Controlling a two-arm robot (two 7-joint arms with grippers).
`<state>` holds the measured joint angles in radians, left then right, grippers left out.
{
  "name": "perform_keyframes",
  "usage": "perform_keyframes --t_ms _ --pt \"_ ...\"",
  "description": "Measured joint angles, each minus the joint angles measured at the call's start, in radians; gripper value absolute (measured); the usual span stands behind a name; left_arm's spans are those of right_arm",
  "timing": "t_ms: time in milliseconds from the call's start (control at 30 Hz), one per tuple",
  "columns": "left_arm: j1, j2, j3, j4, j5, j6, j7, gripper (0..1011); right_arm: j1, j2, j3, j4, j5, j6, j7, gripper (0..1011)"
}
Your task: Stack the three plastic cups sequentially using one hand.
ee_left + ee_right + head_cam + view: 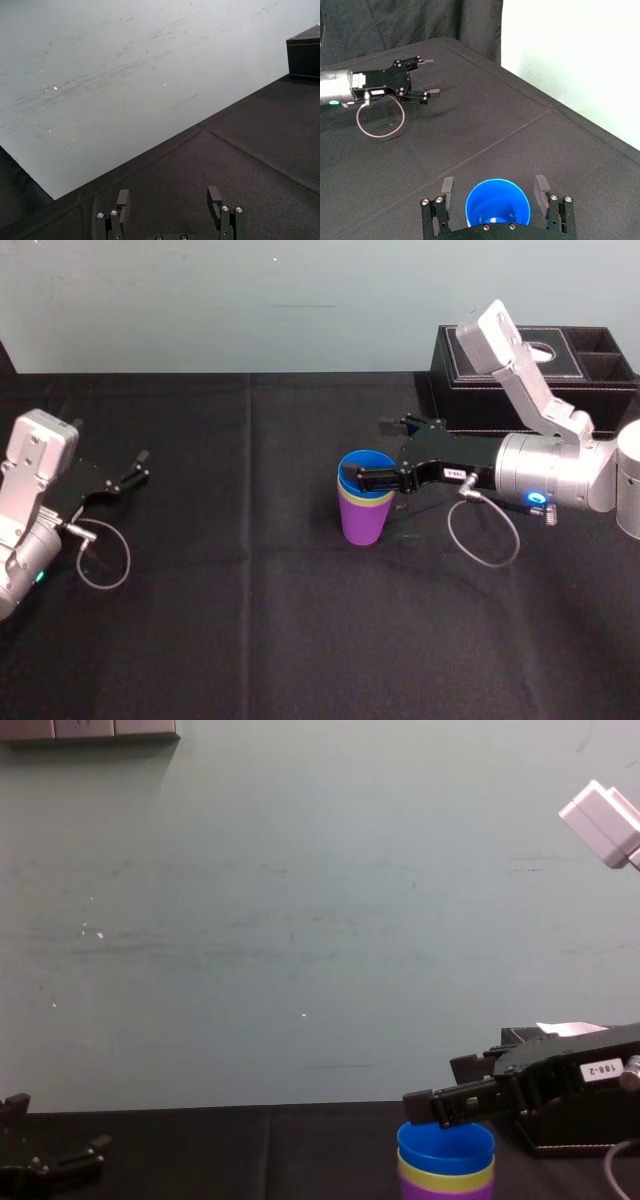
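1. purple cup [362, 525] stands upright near the middle of the black table [250, 640] in the head view. the yellow-green cup [365, 498] is nested in it and the blue cup [366, 462] on top, all on one vertical axis. the right gripper [385, 452] reaches in from the robot's right at rim height, jaws spread either side of the blue cup. the left gripper [130, 472] sits well apart, far left, jaws spread.
2. left wrist view: the left gripper gapes over bare table, holding nothing.
3. right wrist view: the blue cup sits between the right gripper's jaws, a sliver of table showing each side, so no pinch.
4. chest view: the stack stands just under the right gripper's tips. stacking looks complete. the likely next move is to back out rightward without clipping the rim.
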<state>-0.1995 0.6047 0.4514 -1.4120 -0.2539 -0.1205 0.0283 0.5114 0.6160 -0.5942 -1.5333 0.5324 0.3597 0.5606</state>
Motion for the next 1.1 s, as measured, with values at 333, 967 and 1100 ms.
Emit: perform_keyframes --t_ms 333,967,1100 --pt "0.0 0.0 0.0 0.0 0.0 0.0 0.0 1011 -0.004 -0.003 0.003 -0.002 -0.003 0.004 -0.008 1003" --pt "0.0 0.0 0.0 0.0 0.0 0.0 0.0 1011 -0.118 0.012 0.184 -0.056 0.069 -0.027 -0.183 1003" --pt "0.0 0.0 0.0 0.0 0.0 0.0 0.0 1011 -0.142 0.015 0.212 -0.051 0.064 -0.044 -0.208 1003"
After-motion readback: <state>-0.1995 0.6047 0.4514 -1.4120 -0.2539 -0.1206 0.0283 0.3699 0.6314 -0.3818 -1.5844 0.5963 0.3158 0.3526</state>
